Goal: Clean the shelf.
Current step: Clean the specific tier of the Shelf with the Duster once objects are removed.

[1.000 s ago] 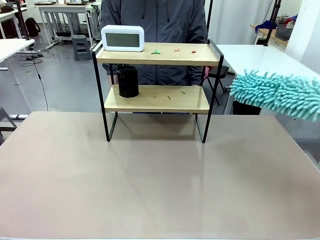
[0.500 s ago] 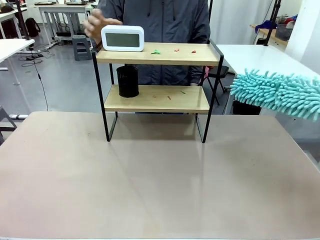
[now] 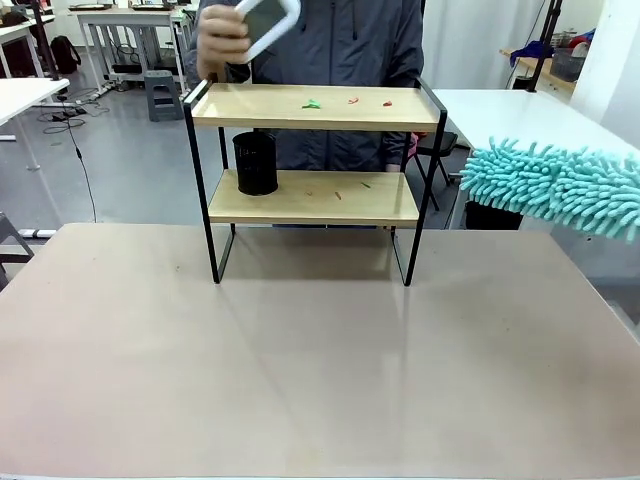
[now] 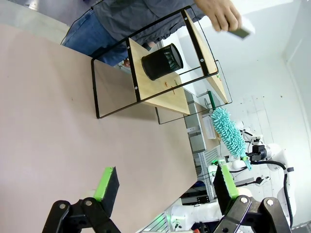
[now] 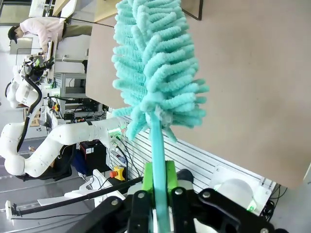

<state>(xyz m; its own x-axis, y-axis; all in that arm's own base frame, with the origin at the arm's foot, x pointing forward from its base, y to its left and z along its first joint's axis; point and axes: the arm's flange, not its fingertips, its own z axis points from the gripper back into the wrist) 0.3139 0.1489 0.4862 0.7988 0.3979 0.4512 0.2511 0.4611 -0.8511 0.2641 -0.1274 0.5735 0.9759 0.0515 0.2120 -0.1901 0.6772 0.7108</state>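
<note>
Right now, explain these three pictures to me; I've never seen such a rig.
Two white robot arms share a beige table with a person. One picture looks across the table; the other two come from cameras on the arms' wrists. On the table stands a two-tier wooden shelf in a black metal frame, with a black mesh cup on its lower board and coloured scraps on both. The person's hand holds a white clock above it. The right tool is shut on a fluffy teal duster; the left tool is open and empty.

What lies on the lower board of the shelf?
A black mesh cup stands at the left end of the lower board, and a few small scraps lie near its middle. The part behind the cup is covered.
</note>
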